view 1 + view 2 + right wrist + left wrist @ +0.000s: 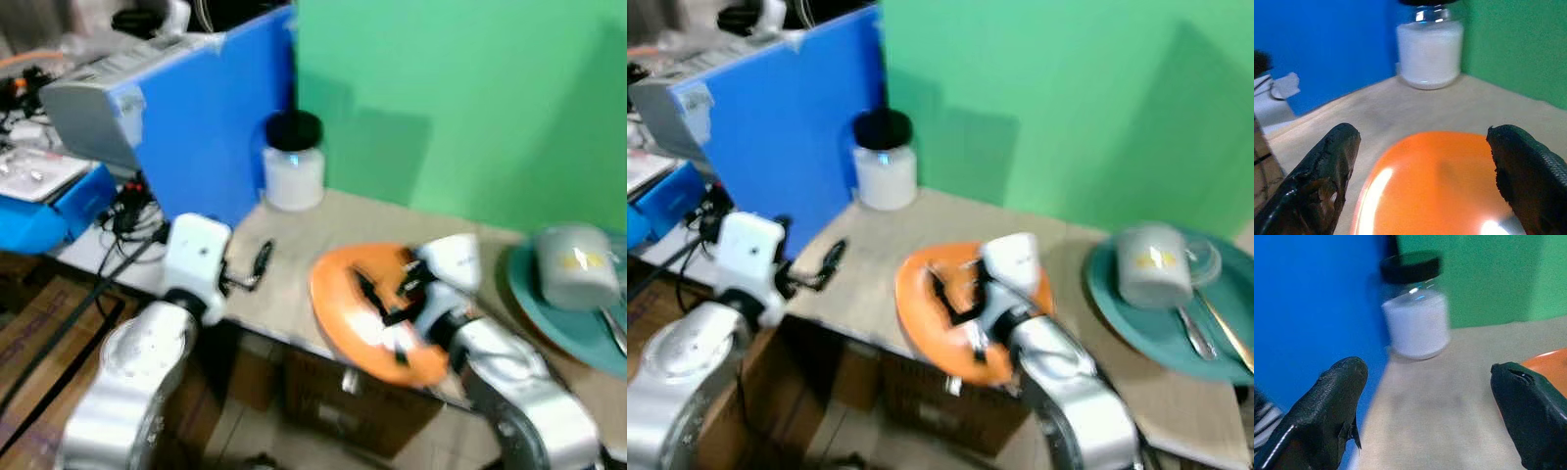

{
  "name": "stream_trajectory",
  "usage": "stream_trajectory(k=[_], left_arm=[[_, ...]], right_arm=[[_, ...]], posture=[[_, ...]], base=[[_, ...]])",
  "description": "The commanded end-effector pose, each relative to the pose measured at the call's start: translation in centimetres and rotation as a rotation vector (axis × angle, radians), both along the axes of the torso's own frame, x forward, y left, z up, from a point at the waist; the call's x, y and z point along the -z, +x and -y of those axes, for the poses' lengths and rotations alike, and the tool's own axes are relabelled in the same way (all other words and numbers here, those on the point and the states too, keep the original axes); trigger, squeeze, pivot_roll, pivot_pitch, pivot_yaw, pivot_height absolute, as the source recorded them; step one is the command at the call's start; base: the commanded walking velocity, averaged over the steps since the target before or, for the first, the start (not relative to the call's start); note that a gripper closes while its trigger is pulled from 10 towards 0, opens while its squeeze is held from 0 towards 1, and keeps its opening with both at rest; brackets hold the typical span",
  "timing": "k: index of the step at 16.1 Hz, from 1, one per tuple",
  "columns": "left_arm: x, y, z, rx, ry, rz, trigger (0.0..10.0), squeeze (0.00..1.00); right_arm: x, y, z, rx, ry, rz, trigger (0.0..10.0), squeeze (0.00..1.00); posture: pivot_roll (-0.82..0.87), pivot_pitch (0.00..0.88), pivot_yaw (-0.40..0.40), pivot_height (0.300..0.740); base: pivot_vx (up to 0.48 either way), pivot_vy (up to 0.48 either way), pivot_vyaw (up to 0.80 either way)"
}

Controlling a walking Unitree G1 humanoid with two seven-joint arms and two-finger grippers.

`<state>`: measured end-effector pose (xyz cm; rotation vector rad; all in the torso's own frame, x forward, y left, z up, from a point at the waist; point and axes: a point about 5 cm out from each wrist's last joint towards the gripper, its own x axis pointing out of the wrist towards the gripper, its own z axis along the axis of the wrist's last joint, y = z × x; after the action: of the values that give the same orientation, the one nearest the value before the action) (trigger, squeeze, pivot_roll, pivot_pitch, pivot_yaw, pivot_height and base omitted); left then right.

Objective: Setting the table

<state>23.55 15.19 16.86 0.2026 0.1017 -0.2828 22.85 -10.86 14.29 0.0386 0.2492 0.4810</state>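
We face a flat green wall [460,108] that rises behind a beige tabletop [294,264]; its surface is evenly lit and faint soft shadows fall on it; to our left a bright blue panel [220,127] stands upright at the table's end, meeting the green at a corner; beyond the panel we see a cluttered side desk [59,186] with a grey box [93,108], black cables [122,211] and a blue case [44,211]; below lie brown cardboard boxes [39,333].
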Motion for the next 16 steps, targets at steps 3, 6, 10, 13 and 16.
stream_trajectory(k=[3,6,10,13,16], left_arm=[[0.6,0.1,0.6,0.096,-0.004,-0.017,10.0,0.0],[1.3,1.1,0.0,0.215,-0.069,-0.066,10.0,1.0],[3.0,3.7,-0.3,0.323,-0.1,-0.147,10.0,1.0],[4.9,5.3,-0.5,0.367,-0.168,-0.231,10.0,0.9],[5.9,5.9,-0.7,0.393,-0.222,-0.268,10.0,0.45]], right_arm=[[0.9,-0.4,2.2,0.041,-0.05,-0.063,10.0,1.0],[0.4,-0.1,4.4,0.087,-0.034,-0.072,10.0,1.0],[1.1,-0.2,7.4,0.152,-0.059,-0.172,10.0,1.0],[2.0,-0.8,8.5,0.182,-0.046,-0.272,10.0,1.0],[2.5,-1.4,9.0,0.207,-0.025,-0.336,10.0,1.0]], posture=[[0.14,0.0,0.017,0.74],[0.11,0.0,0.021,0.74],[0.05,0.0,0.03,0.74],[0.02,0.0,0.039,0.74],[0.01,0.0,0.032,0.74]], base=[[0.0,0.0,0.0],[0.0,0.0,0.0],[0.0,0.0,0.0],[0.0,0.0,0.0],[0.0,0.0,0.0]])
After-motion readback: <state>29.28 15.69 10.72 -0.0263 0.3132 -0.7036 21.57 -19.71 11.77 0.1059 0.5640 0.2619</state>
